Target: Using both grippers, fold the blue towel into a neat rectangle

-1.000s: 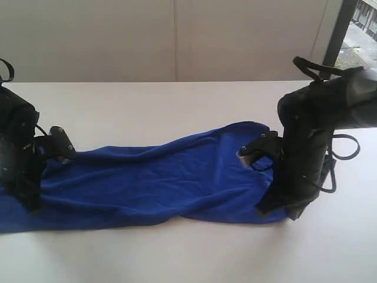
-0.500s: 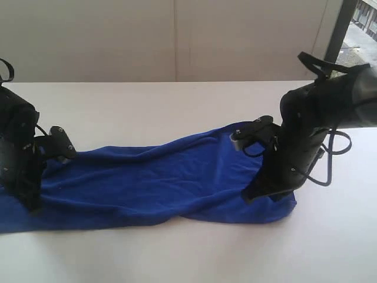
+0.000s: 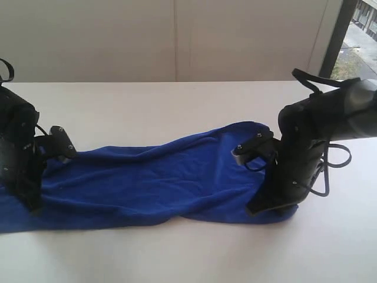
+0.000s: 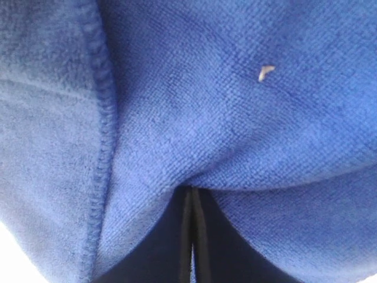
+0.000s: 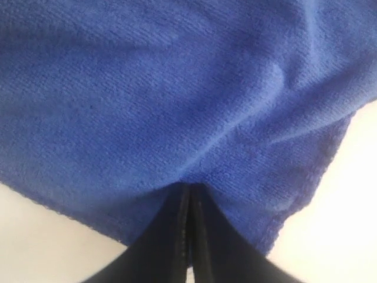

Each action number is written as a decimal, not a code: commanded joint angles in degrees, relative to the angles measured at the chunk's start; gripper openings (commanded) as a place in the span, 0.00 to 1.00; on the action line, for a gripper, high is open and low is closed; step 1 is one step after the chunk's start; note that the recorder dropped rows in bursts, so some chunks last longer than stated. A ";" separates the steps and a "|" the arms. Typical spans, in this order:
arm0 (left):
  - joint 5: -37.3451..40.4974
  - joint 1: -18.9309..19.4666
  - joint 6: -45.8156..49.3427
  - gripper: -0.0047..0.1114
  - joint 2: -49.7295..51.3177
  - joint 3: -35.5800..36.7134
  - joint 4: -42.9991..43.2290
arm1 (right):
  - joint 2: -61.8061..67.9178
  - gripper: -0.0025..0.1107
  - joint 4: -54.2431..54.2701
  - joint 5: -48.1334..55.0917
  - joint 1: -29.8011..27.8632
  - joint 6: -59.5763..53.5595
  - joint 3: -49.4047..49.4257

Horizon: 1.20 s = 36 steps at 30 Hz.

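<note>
The blue towel (image 3: pixel 159 177) lies stretched long across the white table (image 3: pixel 177 106), rumpled along its length. My left gripper (image 3: pixel 28 203) stands on the towel's left end, jaws pressed together on a pinch of blue towel (image 4: pixel 194 118) in the left wrist view, where the left gripper (image 4: pixel 191 191) bites into a fold beside a stitched hem. My right gripper (image 3: pixel 259 207) stands on the towel's right end near its front edge. In the right wrist view the right gripper (image 5: pixel 188 190) is shut on the blue towel (image 5: pixel 177 88) close to a corner. The white tag is hidden.
A pale wall (image 3: pixel 177 35) runs behind the table. A dark window frame (image 3: pixel 336 35) stands at the back right. Bare table (image 5: pixel 353 200) shows beside the towel's corner in the right wrist view.
The right arm swung left and a little up with the towel's right end, then came back slightly right and down. The left arm has stayed still.
</note>
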 commanded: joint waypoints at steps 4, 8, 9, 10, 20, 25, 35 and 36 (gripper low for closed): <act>-1.09 0.00 -0.44 0.04 0.02 0.44 -1.45 | 0.06 0.02 -1.96 2.20 -0.04 0.01 2.73; -1.43 0.00 -0.44 0.04 0.02 0.44 -1.45 | 0.06 0.02 -4.40 3.41 -0.04 1.74 4.23; -1.43 0.00 -0.44 0.04 0.02 0.44 -1.45 | 0.06 0.02 -5.46 4.05 -0.04 2.29 4.43; -1.53 0.00 -0.44 0.04 0.02 0.44 -1.45 | 0.06 0.02 -6.41 5.22 -0.04 2.65 4.43; 1.68 0.00 -0.44 0.04 0.02 0.44 -3.71 | -0.04 0.02 -10.74 10.77 -0.04 4.50 6.30; 3.79 -0.10 -0.20 0.04 -0.65 0.44 -6.93 | -1.17 0.02 -10.74 11.18 -0.04 4.50 6.42; -1.37 -0.10 -0.30 0.04 -11.28 -1.00 -7.56 | -23.58 0.02 -2.82 -1.08 -0.04 1.63 2.33; -2.60 -0.10 -0.30 0.04 -11.91 -1.00 -8.56 | -23.71 0.02 0.67 -2.72 -0.04 -0.96 2.05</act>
